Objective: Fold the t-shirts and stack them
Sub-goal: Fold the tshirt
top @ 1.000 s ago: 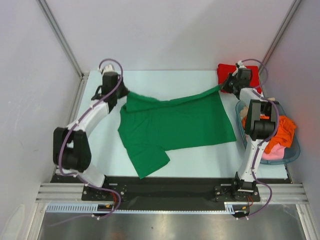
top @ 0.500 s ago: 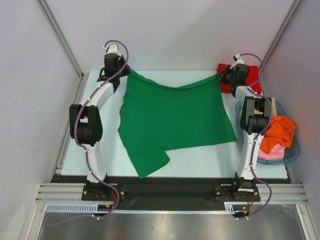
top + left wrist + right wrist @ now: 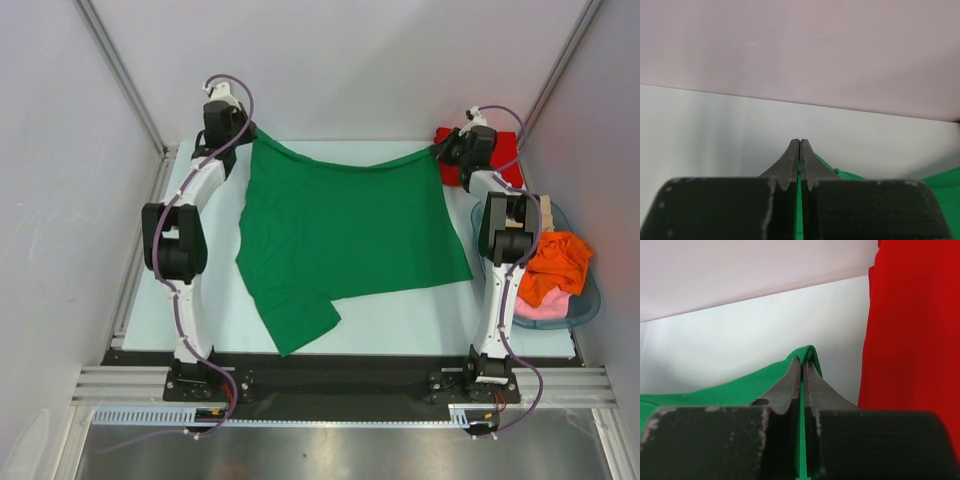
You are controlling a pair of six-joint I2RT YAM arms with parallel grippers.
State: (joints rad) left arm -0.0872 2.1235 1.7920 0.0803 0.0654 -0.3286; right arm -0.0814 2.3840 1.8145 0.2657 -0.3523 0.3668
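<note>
A green shirt (image 3: 345,235) lies spread over the middle of the pale table (image 3: 400,320), with one sleeve pointing toward 7 o'clock at the near edge. At 4 o'clock a clear blue basket (image 3: 590,305) holds an orange garment (image 3: 560,260) on a pink garment (image 3: 550,308). The shirt's far edge sags between its corners. The left gripper (image 3: 248,136) pinches the 11 o'clock corner and the right gripper (image 3: 438,152) the 1 o'clock corner, fingers pressed together on the cloth. A red shirt (image 3: 512,165) lies just beside the right gripper, toward 2 o'clock
</note>
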